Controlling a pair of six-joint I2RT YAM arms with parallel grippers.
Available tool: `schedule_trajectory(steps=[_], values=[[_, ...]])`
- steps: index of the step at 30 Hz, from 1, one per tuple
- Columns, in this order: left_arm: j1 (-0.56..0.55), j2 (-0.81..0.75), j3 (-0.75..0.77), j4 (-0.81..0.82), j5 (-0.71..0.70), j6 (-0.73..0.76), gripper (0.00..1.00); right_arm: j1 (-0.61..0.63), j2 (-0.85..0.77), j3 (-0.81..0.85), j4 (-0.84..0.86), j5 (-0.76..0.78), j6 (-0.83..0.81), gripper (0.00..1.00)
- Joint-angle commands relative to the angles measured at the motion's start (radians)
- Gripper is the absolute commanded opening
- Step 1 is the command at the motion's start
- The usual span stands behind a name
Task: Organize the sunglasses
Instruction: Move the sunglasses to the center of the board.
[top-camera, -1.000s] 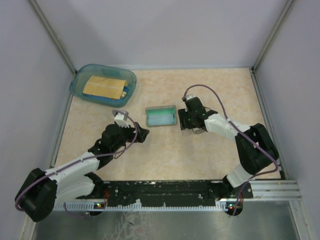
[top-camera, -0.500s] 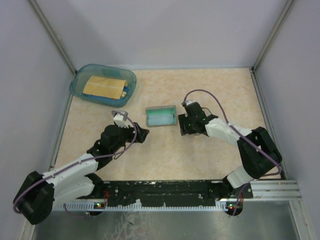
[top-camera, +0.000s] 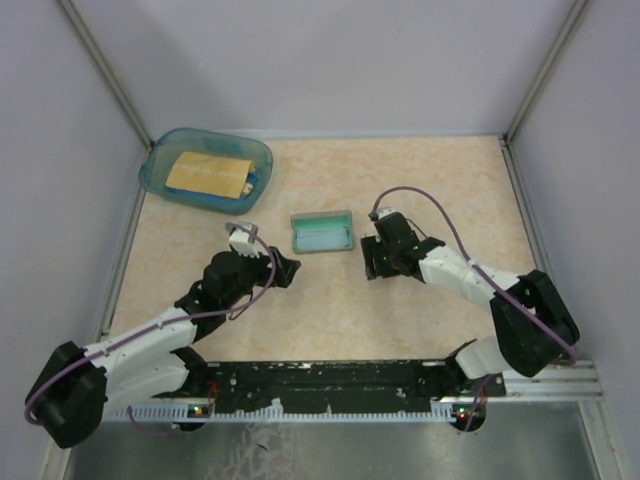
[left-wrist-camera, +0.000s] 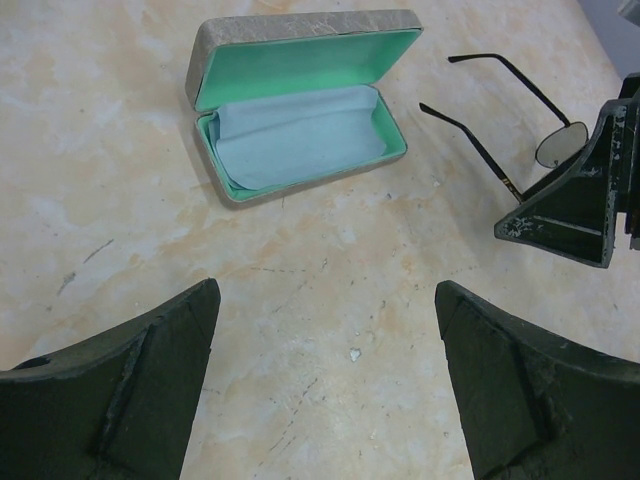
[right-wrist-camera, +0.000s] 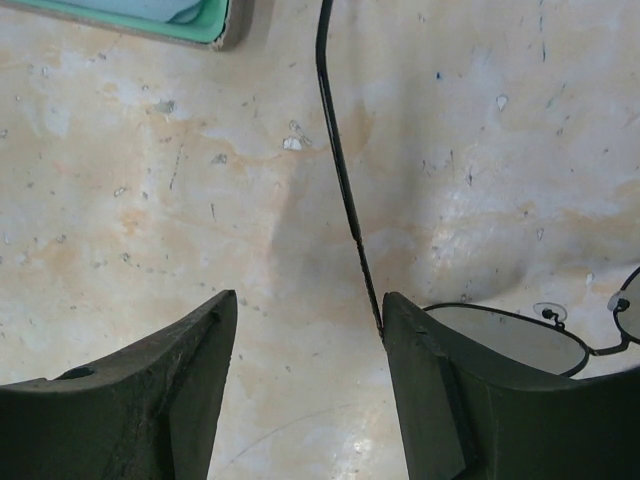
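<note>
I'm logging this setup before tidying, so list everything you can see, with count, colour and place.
Sunglasses: one pair, thin dark frame, on the table right of the case, temples unfolded.
Case: one, grey with teal lining, open, mid-table.
Cloth: one, light blue, inside the case.
Bin: one, translucent blue, far left corner.
Flat item: one, tan, in the bin.
Table: one, beige marbled.
Left arm: one, black and white, jaws open, near-left of the case.
Right arm: one, black and white, jaws open at the sunglasses.
</note>
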Motion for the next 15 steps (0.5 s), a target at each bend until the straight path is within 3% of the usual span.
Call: schedule_trajectory(steps=[1,15], values=[[-0.018,-0.019,0.031,-0.013,-0.02,-0.001,0.94,0.009,-0.066,-0.025,-0.024,-0.002,0.019,0.61],[-0.076,-0.025,0.05,-0.03,-0.064,-0.003,0.94,0.018,-0.164,-0.094,-0.089,-0.003,0.054,0.62]])
